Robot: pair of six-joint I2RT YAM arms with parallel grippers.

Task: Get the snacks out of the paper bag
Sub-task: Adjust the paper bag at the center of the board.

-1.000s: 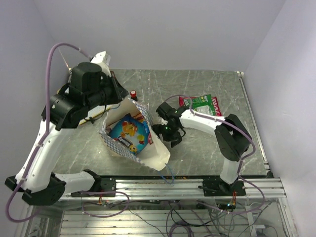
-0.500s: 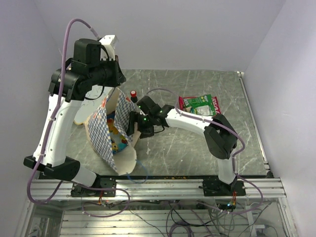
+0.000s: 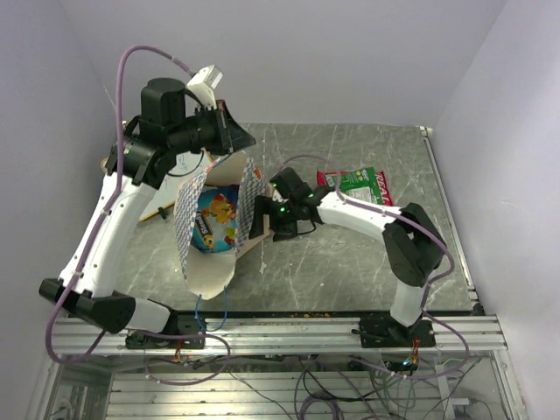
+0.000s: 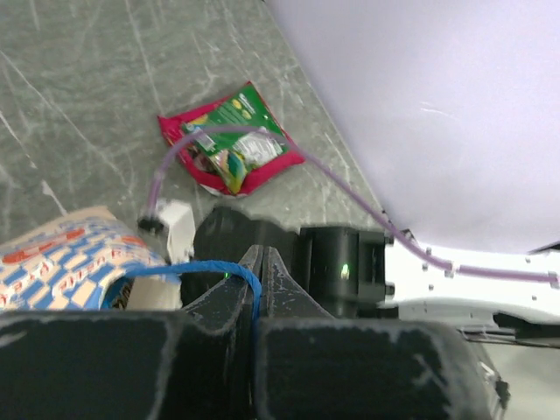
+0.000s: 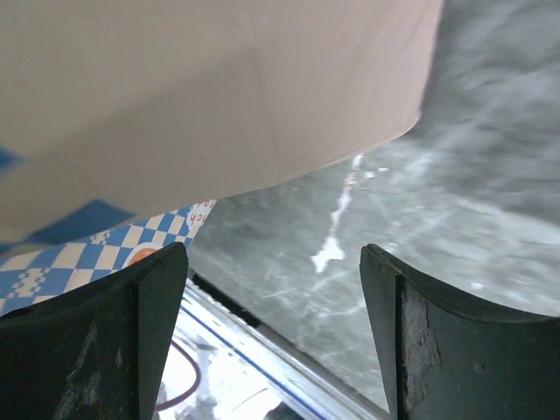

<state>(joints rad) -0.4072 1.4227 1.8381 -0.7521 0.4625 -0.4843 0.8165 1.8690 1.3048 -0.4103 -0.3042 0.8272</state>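
1. The left gripper (image 3: 234,133) sits above the bag's top edge. Its fingers are pinched tight on the blue cord (image 4: 229,268), so the bag hangs from that hold.
2. The bag (image 3: 212,267) is hoisted and tipped, with its mouth gaping up and to the front. I can't tell whether its low cream end touches the table (image 3: 350,254).
3. A blue-and-yellow packet (image 3: 216,219) lies deep inside the bag, against the checked wall. Whether more packets sit under it I can't tell.
4. The right gripper (image 3: 261,226) is at the bag's right edge, just outside the mouth. Its fingers are spread wide with only bare table between them. Cream paper hangs over them, and the checked band is beside its left finger.
5. A green-and-red packet (image 3: 357,185) lies flat, well to the right of the bag and already out.
6. As I read it, the job is partway done, and the step in hand is reaching for the packet inside. Next, the spread fingers need to slip through the mouth without snagging the paper and then close on the foil, while the cord hold stays firm.
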